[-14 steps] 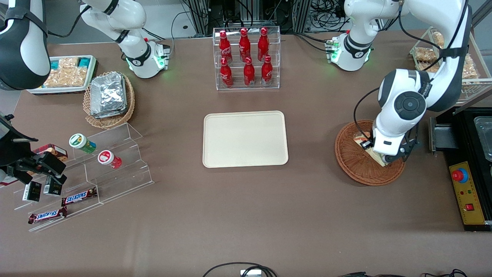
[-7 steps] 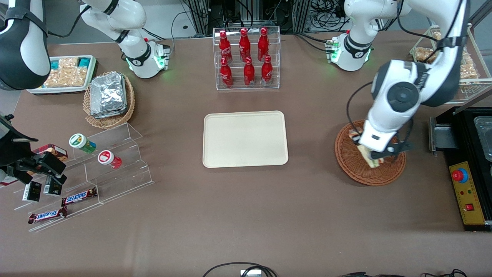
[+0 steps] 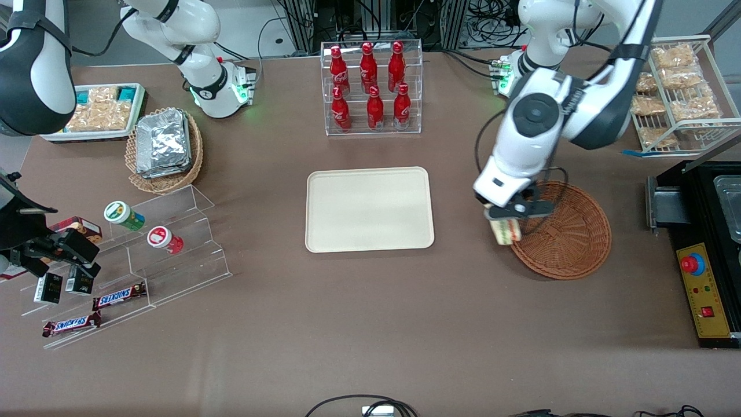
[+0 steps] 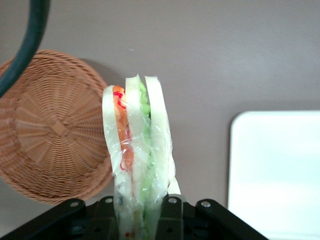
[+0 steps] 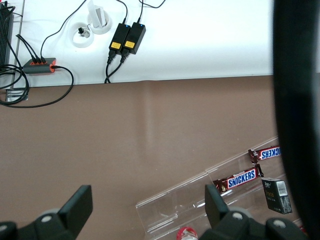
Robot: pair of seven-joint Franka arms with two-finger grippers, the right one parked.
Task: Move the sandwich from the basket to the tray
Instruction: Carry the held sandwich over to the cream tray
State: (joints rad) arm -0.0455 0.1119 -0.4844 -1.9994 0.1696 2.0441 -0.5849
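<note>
Sandwich (image 4: 136,145) clamped upright between the gripper (image 4: 137,205) fingers (image 4: 169,215)

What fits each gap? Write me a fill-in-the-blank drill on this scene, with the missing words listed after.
1. The left arm's pincer is shut on the clear-wrapped triangular ____.
2. The round reddish-brown wicker basket now holds ____.
3. The flat cream-beige rectangular tray has ____ lying on it.
4. The pincer hangs over the basket's rim on the side toward the ____.

Missing words: sandwich; nothing; nothing; tray
</note>
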